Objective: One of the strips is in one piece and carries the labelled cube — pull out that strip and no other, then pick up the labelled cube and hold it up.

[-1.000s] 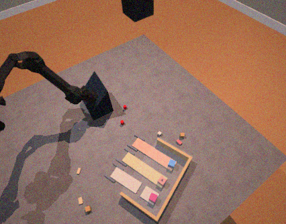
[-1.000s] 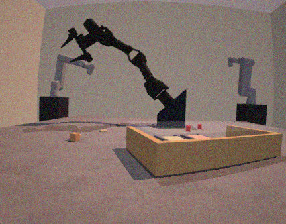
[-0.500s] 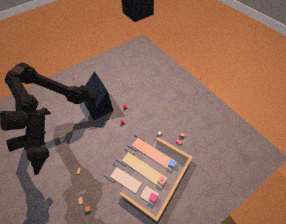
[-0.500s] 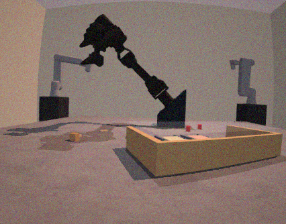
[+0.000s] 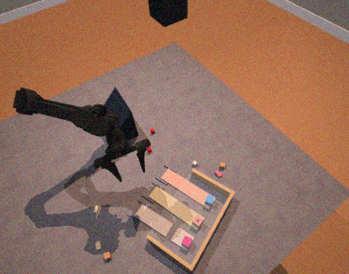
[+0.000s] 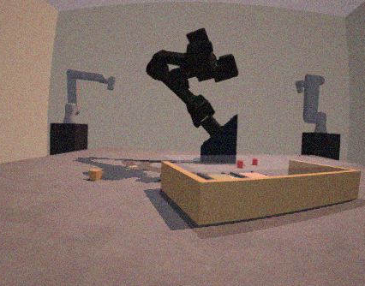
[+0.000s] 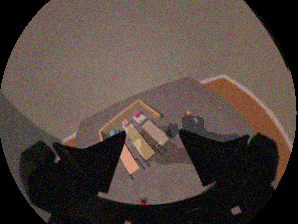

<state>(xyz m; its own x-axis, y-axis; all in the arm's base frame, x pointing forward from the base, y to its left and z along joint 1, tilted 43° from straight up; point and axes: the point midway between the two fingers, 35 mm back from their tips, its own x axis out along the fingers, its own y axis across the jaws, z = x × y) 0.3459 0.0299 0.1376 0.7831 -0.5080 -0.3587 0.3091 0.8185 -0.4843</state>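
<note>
A wooden tray [image 5: 220, 216] [image 6: 249, 198] [image 7: 119, 120], open on the arm's side, holds three strips. The pink strip [image 5: 184, 186] [image 6: 254, 175] carries a blue cube [image 5: 210, 199]. The yellow strip [image 5: 174, 203] [image 6: 221, 176] carries a pink cube [image 5: 198, 221] with a dark mark. The beige strip [image 5: 154, 220] is broken; its separate end piece [image 5: 179, 235] carries a magenta cube [image 5: 187, 241]. My gripper [image 5: 129, 169] [image 7: 153, 136] is open and empty. It hangs high above the mat, short of the strips' near ends, and looks down at the tray.
Two small red cubes [image 5: 152, 131] [image 5: 148, 149] [image 6: 240, 163] lie by the arm's base. Loose cubes lie beyond the tray [image 5: 222, 165] [image 5: 218, 174] and left of it [image 5: 106, 256] [image 6: 95, 174]. A black box [image 5: 168, 10] stands far off. Two grey arms [image 6: 74, 98] [image 6: 314, 107] stand on pedestals.
</note>
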